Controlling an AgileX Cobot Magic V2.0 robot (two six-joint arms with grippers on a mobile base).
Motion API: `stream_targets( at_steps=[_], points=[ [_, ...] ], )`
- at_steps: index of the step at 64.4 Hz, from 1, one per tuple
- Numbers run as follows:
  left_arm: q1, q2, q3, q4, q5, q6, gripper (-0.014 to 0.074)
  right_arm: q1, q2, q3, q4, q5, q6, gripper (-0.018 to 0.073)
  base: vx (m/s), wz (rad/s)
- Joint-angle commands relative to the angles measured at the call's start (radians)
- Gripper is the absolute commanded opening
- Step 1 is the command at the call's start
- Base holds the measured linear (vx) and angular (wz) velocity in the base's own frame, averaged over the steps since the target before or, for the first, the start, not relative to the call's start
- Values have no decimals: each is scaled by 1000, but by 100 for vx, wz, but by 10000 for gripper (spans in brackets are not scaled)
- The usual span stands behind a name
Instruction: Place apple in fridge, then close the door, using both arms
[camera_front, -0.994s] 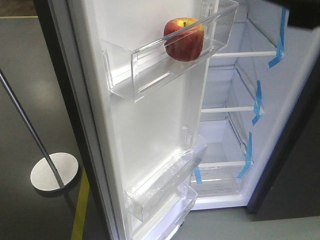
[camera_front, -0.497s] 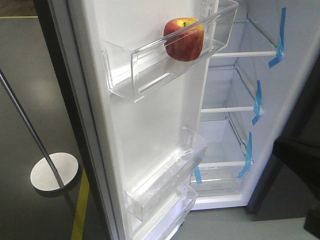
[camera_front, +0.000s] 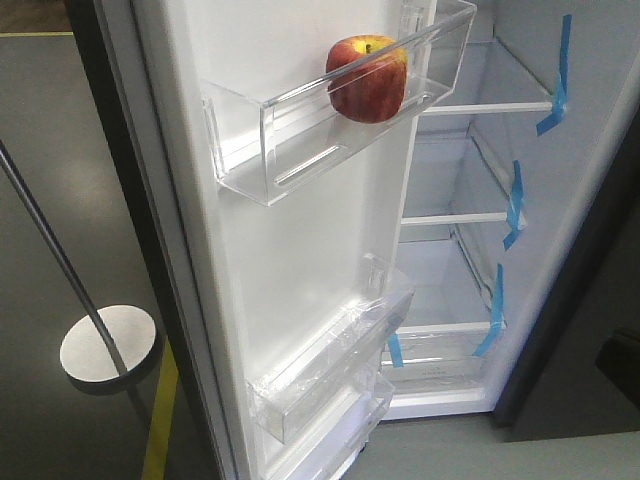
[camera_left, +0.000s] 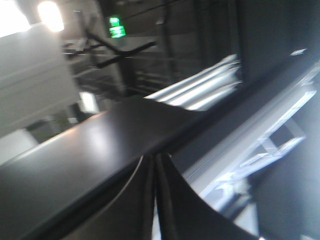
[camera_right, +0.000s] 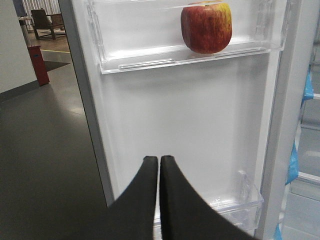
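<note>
The apple (camera_front: 367, 78) sits at the right end of the upper clear bin (camera_front: 270, 140) on the open door (camera_front: 300, 280), its lower half seen through plastic. The top of the fridge (camera_front: 580, 150) is cut off. The right gripper (camera_right: 159, 160) is pressed together below the apple, facing the door liner. The left gripper (camera_left: 154, 158) looks pressed together too, though that view is badly blurred.
</note>
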Motion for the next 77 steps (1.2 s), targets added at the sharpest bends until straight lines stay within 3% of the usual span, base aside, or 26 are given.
stream_targets(
  at_steps=[1,17,40,53,60,65,70,77],
  points=[
    [-4,-6,-124,55,-63,-12,-6,-2,10,-25,27,-50,3,-3,0,0],
    [-4,169,-443,201,17,-15,-6,-2,10,-25,34,-49,3,-3,0,0],
    [-4,651,-803,213,-35,-18,-6,-2,10,-25,38,-53,3,-3,0,0],
    [-4,944,-982,286,-121,-28,-6,-2,10,-25,37,-49,3,-3,0,0],
    [-4,1074,-1060,351,-147,-85,-3,-2,10,-25,39,-48,3,-3,0,0],
    [-4,1155,-1115,454,-199,-130,3,-2,10,-25,52,-49,3,-3,0,0],
    [-4,1222,-1163,565,-231,-223,15,-2,10,-25,59,-49,3,-3,0,0],
    [-4,1293,-1213,654,-235,-361,55,-2,10,-25,60,-48,3,-3,0,0]
  ],
)
